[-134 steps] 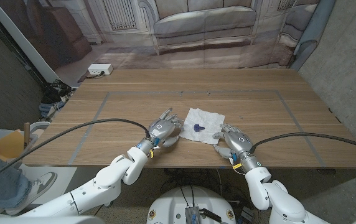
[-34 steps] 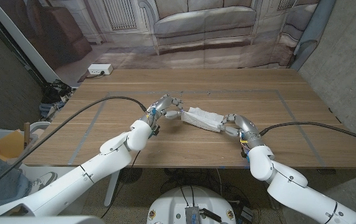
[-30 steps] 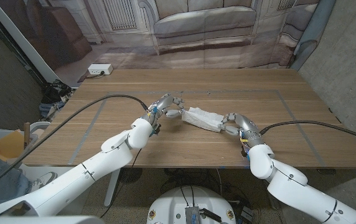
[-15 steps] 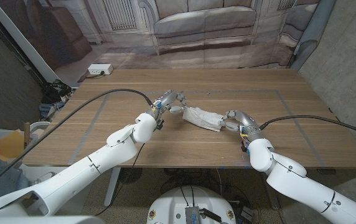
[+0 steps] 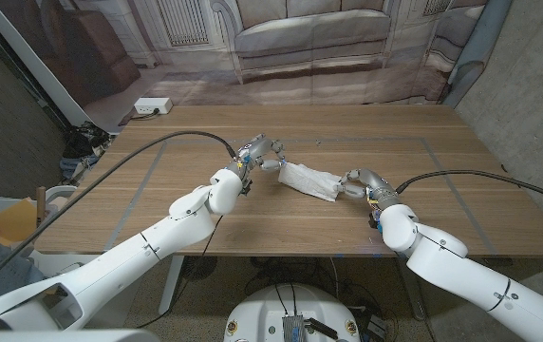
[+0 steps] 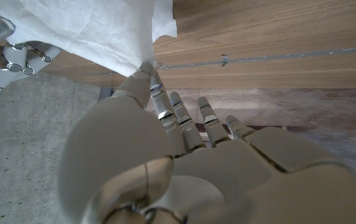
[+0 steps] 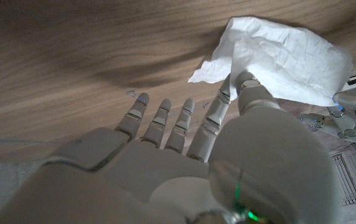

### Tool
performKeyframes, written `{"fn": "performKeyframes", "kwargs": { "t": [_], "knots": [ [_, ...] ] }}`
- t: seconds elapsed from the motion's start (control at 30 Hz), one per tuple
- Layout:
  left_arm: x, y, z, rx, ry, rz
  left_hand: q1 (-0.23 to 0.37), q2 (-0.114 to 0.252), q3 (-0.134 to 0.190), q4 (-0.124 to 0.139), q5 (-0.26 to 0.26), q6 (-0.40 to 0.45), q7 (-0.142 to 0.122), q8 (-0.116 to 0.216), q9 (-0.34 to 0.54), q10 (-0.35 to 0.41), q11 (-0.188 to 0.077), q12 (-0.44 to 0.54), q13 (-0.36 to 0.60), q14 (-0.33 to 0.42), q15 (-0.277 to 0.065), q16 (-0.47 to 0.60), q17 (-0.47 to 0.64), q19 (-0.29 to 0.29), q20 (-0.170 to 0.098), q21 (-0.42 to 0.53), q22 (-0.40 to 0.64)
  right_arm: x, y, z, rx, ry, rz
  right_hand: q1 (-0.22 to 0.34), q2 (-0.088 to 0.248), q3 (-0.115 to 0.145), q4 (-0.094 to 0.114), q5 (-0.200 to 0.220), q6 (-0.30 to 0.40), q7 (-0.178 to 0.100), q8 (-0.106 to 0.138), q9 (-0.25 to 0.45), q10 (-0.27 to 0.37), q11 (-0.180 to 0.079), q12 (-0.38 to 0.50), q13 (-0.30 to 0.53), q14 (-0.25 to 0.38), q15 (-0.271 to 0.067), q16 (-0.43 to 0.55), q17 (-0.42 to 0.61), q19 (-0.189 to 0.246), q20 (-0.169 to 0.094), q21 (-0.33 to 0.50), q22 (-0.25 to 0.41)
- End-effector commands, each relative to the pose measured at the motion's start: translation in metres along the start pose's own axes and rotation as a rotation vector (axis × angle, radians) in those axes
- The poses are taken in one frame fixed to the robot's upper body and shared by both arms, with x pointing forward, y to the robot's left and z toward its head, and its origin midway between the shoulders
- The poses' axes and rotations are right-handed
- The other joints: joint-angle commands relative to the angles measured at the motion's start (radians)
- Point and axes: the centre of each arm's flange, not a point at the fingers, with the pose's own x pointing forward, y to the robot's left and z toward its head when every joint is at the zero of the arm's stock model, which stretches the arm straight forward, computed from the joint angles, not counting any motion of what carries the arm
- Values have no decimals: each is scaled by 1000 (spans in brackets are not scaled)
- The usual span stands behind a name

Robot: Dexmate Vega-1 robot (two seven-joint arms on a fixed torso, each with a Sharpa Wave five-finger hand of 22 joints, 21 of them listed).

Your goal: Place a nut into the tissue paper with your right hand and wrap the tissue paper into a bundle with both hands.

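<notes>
Tissue point(image 5: 308, 180) lies folded mid-table, stretched between your hands; nut unseen, presumably wrapped inside. Left hand point(image 5: 263, 152) pinches the far-left end, right hand point(image 5: 357, 181) pinches the near-right end, other fingers spread. Keep both pinches firm and bring the ends together evenly, or the nut may slip out. White box point(image 5: 153, 106) sits far left, well apart; nothing blocks you.

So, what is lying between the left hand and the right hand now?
The folded tissue paper spans the whole stretch in the head view: the left hand pinches one end, the right hand the other.
</notes>
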Motion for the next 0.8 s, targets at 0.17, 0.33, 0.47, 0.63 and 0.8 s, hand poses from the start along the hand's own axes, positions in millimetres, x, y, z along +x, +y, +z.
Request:
{"fn": "performKeyframes", "kwargs": {
  "t": [0.17,0.33,0.47,0.63,0.8],
  "knots": [
    [10,-4,5,86,12,16,3,1,12,0,-1,36,40,5,48,2,5,-4,4,-6,-35,1,1,-10,-2,0,3,13,-7,-1,5,38,42,5,11,9,-1,-9,-3,-3,8,6,2,4,2,2,6,10,1,4,0,9,-1,6],
    [14,-3,5,83,14,26,1,1,14,0,-1,34,36,4,44,4,2,-2,4,-6,-34,2,1,-9,-3,1,3,15,-9,-1,4,45,41,5,12,10,-2,-12,-4,-3,9,7,3,3,1,2,6,11,1,5,0,11,0,6],
    [19,-4,6,90,15,22,0,0,15,0,-1,31,34,4,40,6,3,-2,4,-5,-32,2,1,-9,-2,1,3,18,-10,-1,-2,51,46,5,13,11,-1,-15,-8,-3,9,9,3,3,1,2,7,12,1,5,1,12,0,6],
    [25,-5,6,111,17,17,-2,0,17,1,-1,32,35,4,38,6,3,-2,4,-4,-31,3,1,-9,-1,2,3,24,-12,-1,-12,63,52,5,15,12,0,-19,-11,-3,10,11,5,2,1,2,7,12,1,6,1,12,1,6],
    [30,-6,7,132,22,9,-4,0,19,1,-1,29,35,6,37,4,4,-3,4,-8,-27,2,1,-11,-1,2,3,31,-13,-2,-16,78,58,4,16,13,0,-22,-12,-3,11,12,5,3,0,2,9,13,1,6,1,12,1,6]
  ]
}}
